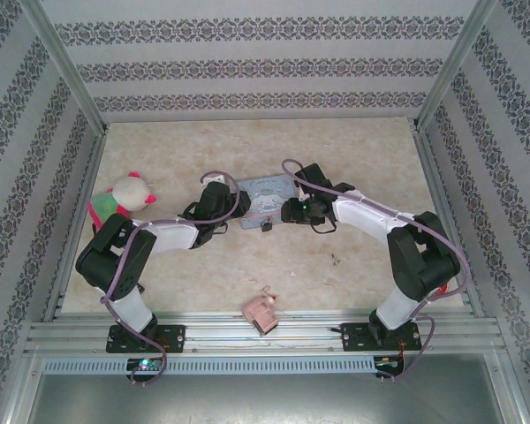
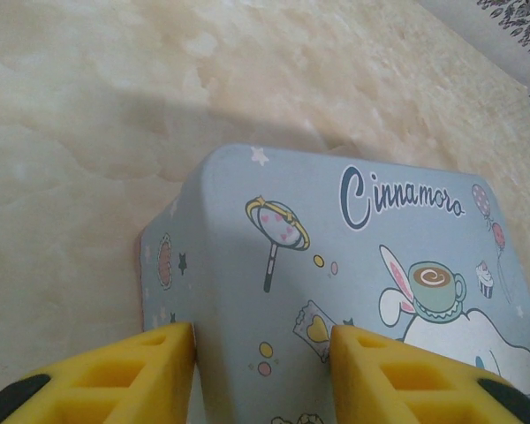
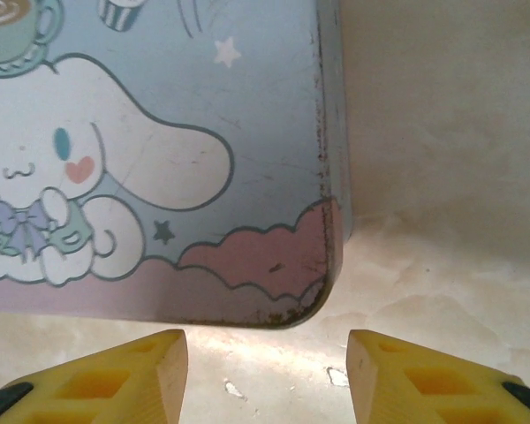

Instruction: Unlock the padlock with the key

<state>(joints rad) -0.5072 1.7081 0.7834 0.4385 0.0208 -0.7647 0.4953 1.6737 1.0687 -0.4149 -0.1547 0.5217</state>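
Observation:
The padlock (image 1: 267, 226) is a tiny dark body hanging at the front edge of the blue cartoon tin (image 1: 265, 194). I cannot make out the key. My left gripper (image 1: 237, 212) reaches over the tin's left end. In the left wrist view its yellow fingers (image 2: 172, 358) stand apart on the lid (image 2: 336, 247), one at the lid's left edge, and the left gripper (image 2: 263, 353) is open. My right gripper (image 3: 268, 362) is open with bare table between its fingers, just short of the tin's worn corner (image 3: 309, 291). From above, the right gripper (image 1: 289, 212) sits at the tin's right front.
A pink blocky object (image 1: 262, 311) lies near the front rail. A plush toy (image 1: 124, 196) sits at the left wall. A small dark speck (image 1: 336, 259) lies on the marble tabletop (image 1: 362, 177), too small to identify. Patterned walls enclose three sides.

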